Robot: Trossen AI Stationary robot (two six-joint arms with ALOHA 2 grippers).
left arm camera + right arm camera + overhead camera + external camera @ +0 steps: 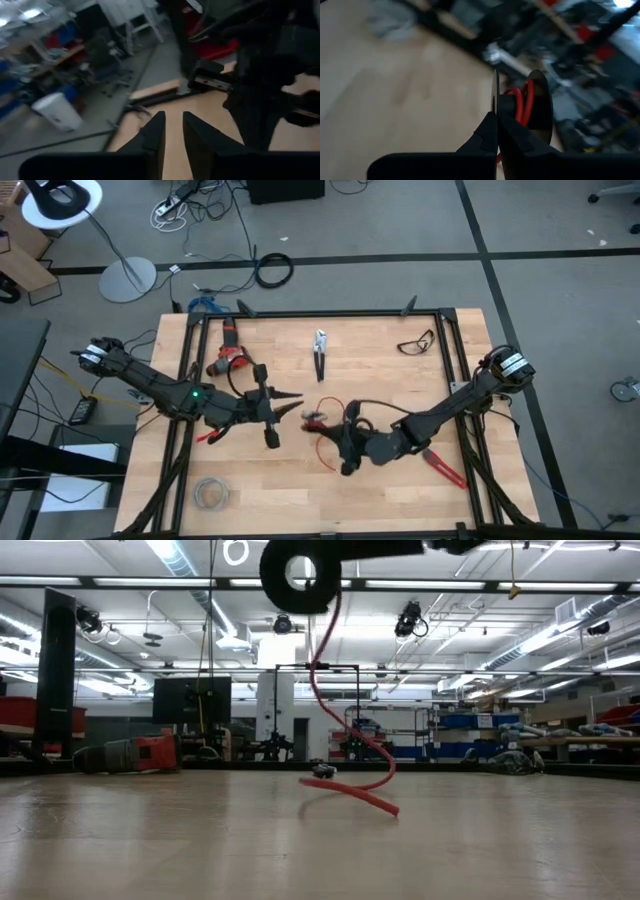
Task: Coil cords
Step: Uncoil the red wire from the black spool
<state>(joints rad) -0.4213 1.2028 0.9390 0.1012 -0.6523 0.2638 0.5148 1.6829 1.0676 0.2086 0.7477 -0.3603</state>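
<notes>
Red wire [521,104] in right end effector [496,107]

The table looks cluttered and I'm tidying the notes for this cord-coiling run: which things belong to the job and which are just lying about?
Part of the job:
- red wire, pinched in the shut right gripper
- left gripper, slightly open, empty, beside it

Just lying about:
- pliers
- safety glasses
- red-handled tool
- grey wire bundle
- red power tool
</notes>
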